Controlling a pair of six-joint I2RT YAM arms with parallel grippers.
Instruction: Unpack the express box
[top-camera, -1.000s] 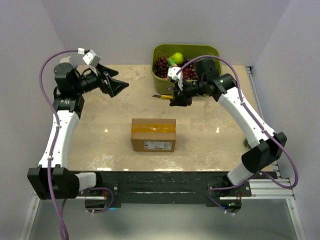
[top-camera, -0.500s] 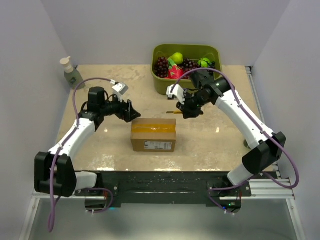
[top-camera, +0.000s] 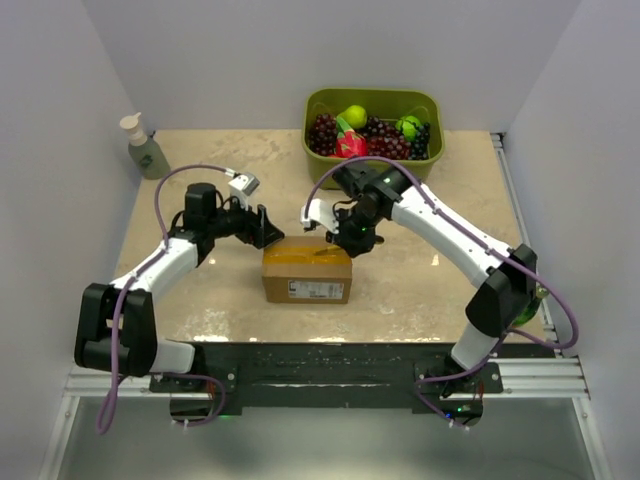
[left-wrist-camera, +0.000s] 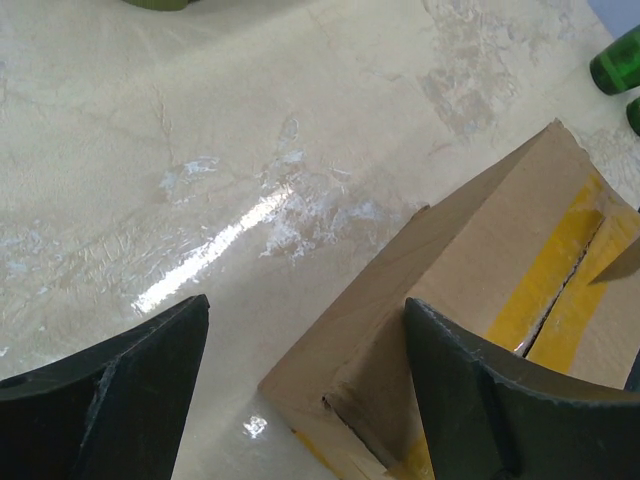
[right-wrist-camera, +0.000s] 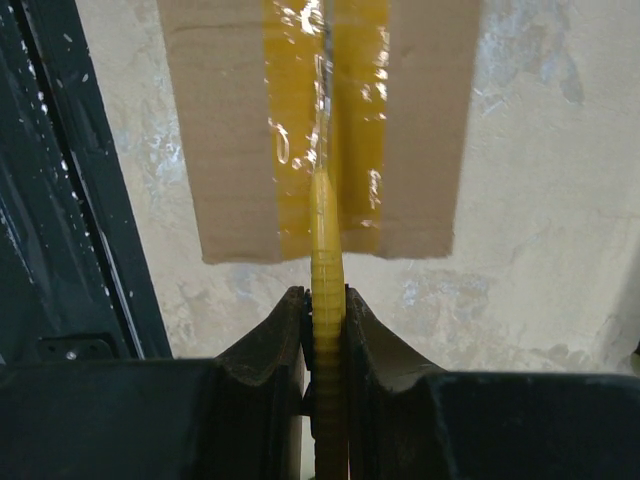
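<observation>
The express box (top-camera: 307, 270) is a brown carton with yellow tape along its top seam and a white label on its near side, lying mid-table. My right gripper (top-camera: 348, 240) is shut on a yellow utility knife (right-wrist-camera: 326, 250). The knife's blade lies along the tape seam (right-wrist-camera: 350, 120) on top of the box (right-wrist-camera: 225, 130). My left gripper (top-camera: 270, 232) is open at the box's far-left corner. In the left wrist view the box corner (left-wrist-camera: 480, 260) sits between the fingers (left-wrist-camera: 120, 390), with one finger over the box top.
A green bin (top-camera: 370, 95) of fruit stands at the back right. A soap dispenser (top-camera: 143, 148) stands at the back left. A green bottle (left-wrist-camera: 618, 62) shows beyond the box, near the right arm's base.
My left gripper has swung down from high at the back left to the box's left end. My right gripper has carried the knife from beside the bin onto the box's tape.
</observation>
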